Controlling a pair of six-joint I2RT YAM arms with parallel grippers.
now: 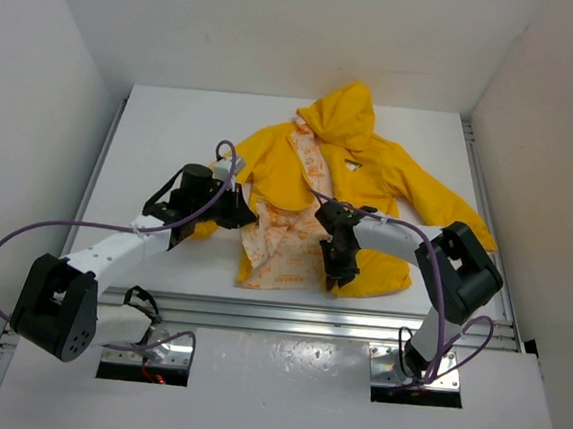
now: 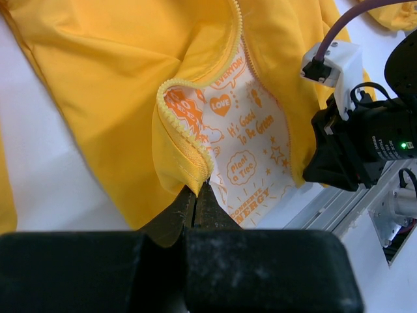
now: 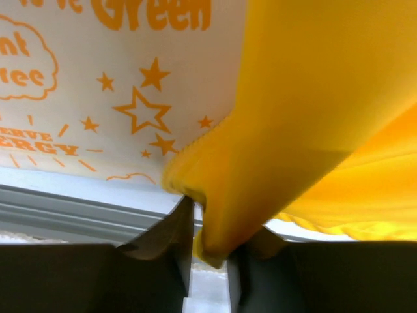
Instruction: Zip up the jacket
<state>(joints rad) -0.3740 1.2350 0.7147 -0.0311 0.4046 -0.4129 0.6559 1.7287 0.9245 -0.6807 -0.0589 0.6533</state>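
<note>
- The jacket [image 1: 341, 184] lies open on the white bench [image 1: 172, 144], hood [image 1: 343, 114] toward the far side and hem toward the arms. The two front panels are parted.
- The orange-and-white printed lining [image 1: 282, 244] is exposed between the panels. The zipper teeth [image 2: 174, 127] on the one visible edge are not joined to the other side.
- The left pincer [image 2: 195, 195] is at the lower corner of the panel on the left of the overhead view. Its fingers [image 2: 174, 223] are pressed together on the yellow corner where the zipper edge ends.
- The right pincer [image 3: 210, 225] is at the near hem of the opposite panel. A fold of yellow fabric is nipped between its two fingers [image 3: 163, 241], just beside the lining's star print.
- The two pincers are near each other, with the strip of lining between them.
- The left arm reaches diagonally from its near-left base toward the middle of the bench, its wrist raised well above the bench.
- The right arm is folded, with the elbow out to the right. Its forearm runs leftward and the pincer points down at the hem, close to the aluminium rail [image 1: 258, 312].
- The left arm covers part of the sleeve on its side.
- No view lets the zipper slider be made out.
- The right wrist view is too close to show the hem's full line.
</note>
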